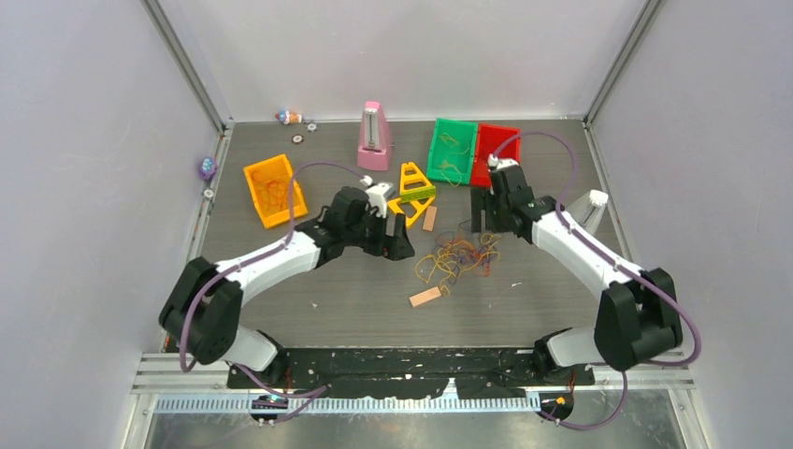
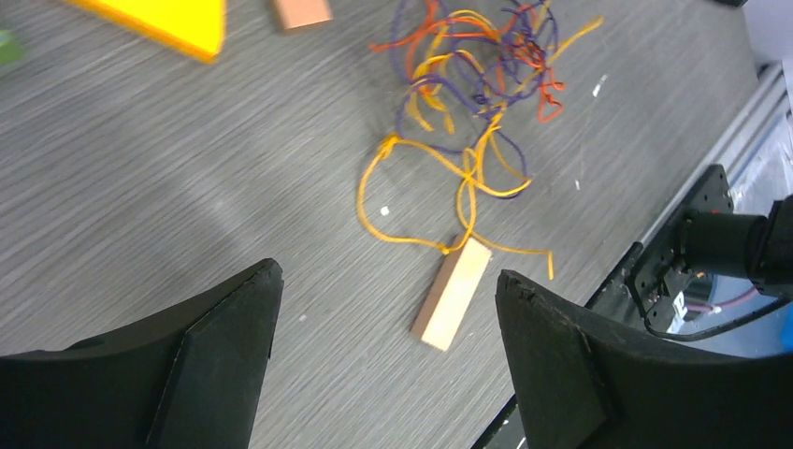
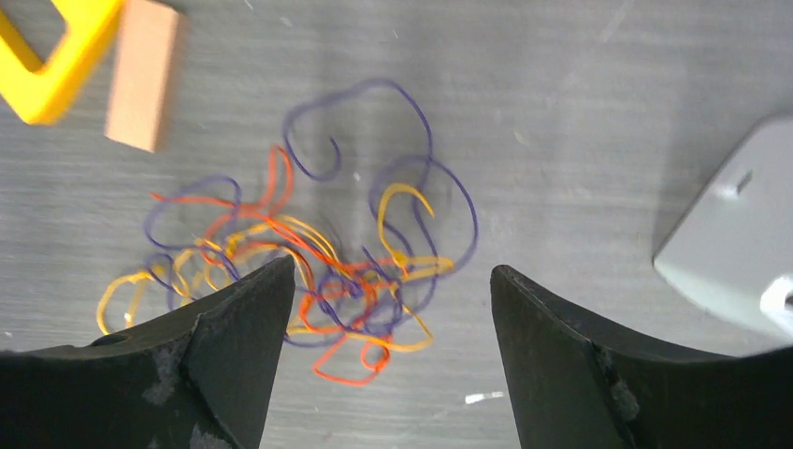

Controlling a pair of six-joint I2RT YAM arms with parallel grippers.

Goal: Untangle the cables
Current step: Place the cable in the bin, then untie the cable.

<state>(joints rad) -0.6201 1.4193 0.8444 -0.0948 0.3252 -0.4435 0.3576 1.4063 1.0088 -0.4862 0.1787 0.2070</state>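
1. Left arm, near left, reaching toward the table's middle. I read the left gripper (image 1: pixel 396 246) (image 2: pixel 388 281) as released: fingers spread, nothing between them.
2. Right arm, near right, reaching in and left. The right gripper (image 1: pixel 483 217) (image 3: pixel 393 276) is likewise spread and empty.
3. Table (image 1: pixel 355 290), dark grey wood-grain.
4. Bins at the far side: orange bin (image 1: pixel 252 173) on the left, green bin (image 1: pixel 435 154) and red bin (image 1: pixel 512 131) touching each other on the right.
5. Pink metronome (image 1: pixel 374 137), upright, far centre.
6. Yellow triangular frame (image 1: pixel 411 192), just beyond the left gripper.
7. The cables (image 1: pixel 458 257) (image 2: pixel 468 84) (image 3: pixel 318 271): one loose knot of orange-red, yellow and purple strands lying flat at the table's centre, between the two grippers and spread roughly left to right. It lies right of the left gripper, and near and left of the right one. The right wrist view shows it almost straight under that gripper's open jaws; the left wrist view shows it ahead and off to one side. I judge the right arm better placed for a first pick.
8. Wooden block (image 1: pixel 425 297) (image 2: pixel 453 293), near side of the tangle, one yellow strand touching its end.
9. Second wooden block (image 1: pixel 429 218) (image 3: pixel 142 75), beside the frame.
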